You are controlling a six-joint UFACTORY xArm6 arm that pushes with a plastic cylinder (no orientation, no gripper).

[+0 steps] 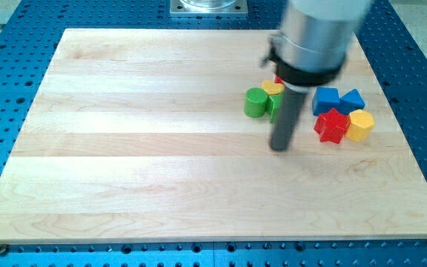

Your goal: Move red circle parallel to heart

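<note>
My tip (280, 147) rests on the board just below the left cluster of blocks. The rod and arm hide most of the red circle; only a sliver of red (278, 78) shows at the arm's edge. The yellow heart (272, 88) sits just left of the rod. A green cylinder (256, 102) lies to the heart's lower left. A green block (273, 104) is mostly hidden behind the rod.
To the view's right lie two blue blocks (325, 99) (352, 99), a red star-like block (332, 125) and a yellow block (360, 125). The wooden board (139, 148) sits on a blue perforated table. A metal base plate (209, 7) is at the view's top.
</note>
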